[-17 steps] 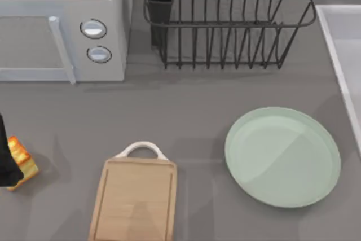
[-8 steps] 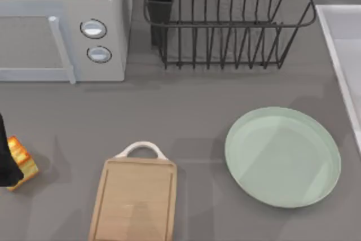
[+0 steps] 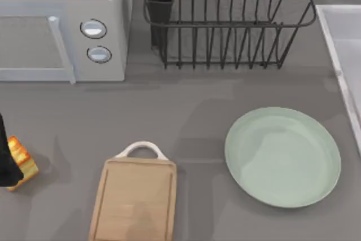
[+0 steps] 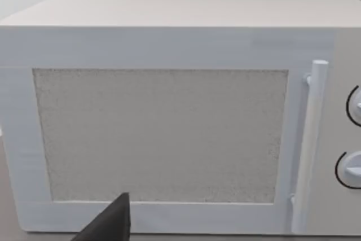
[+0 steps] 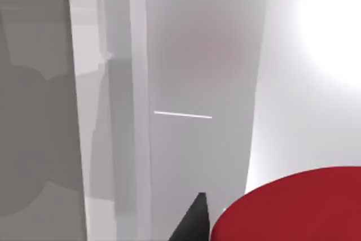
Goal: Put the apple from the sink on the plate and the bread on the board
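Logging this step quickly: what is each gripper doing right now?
Left gripper: at the table's left edge beside the bread; cannot be told.
Right gripper: in the sink, close to the apple; cannot be told.

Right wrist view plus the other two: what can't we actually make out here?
- Apple: right wrist view, cut off by the frame edge; contact with the dark fingertip beside it unclear.
- Sink: top view, mostly cut off at the right edge; most of its inside is unseen.
- Bread: top view, partly covered by the dark left gripper at the left edge; grip unclear.
- Microwave: left wrist view, dials cut off.
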Robot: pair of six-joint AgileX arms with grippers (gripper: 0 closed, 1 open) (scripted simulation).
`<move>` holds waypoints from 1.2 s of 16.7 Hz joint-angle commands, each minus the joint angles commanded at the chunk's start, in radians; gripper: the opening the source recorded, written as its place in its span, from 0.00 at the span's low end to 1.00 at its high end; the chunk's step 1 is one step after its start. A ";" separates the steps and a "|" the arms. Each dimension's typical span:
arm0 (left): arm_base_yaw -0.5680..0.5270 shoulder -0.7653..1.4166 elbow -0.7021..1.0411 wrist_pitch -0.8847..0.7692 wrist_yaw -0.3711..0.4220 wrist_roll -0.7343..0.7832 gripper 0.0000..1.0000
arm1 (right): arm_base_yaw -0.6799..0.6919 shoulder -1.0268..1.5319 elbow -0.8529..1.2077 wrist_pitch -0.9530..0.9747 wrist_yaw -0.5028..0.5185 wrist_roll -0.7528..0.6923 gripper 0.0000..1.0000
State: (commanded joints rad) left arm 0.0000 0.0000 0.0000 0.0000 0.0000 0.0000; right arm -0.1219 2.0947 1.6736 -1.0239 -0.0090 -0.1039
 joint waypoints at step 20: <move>0.000 0.000 0.000 0.000 0.000 0.000 1.00 | 0.604 -0.234 -0.149 -0.212 0.010 0.600 0.00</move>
State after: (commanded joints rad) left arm 0.0000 0.0000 0.0000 0.0000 0.0000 0.0000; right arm 0.4818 1.8603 1.5249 -1.2354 0.0007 0.4964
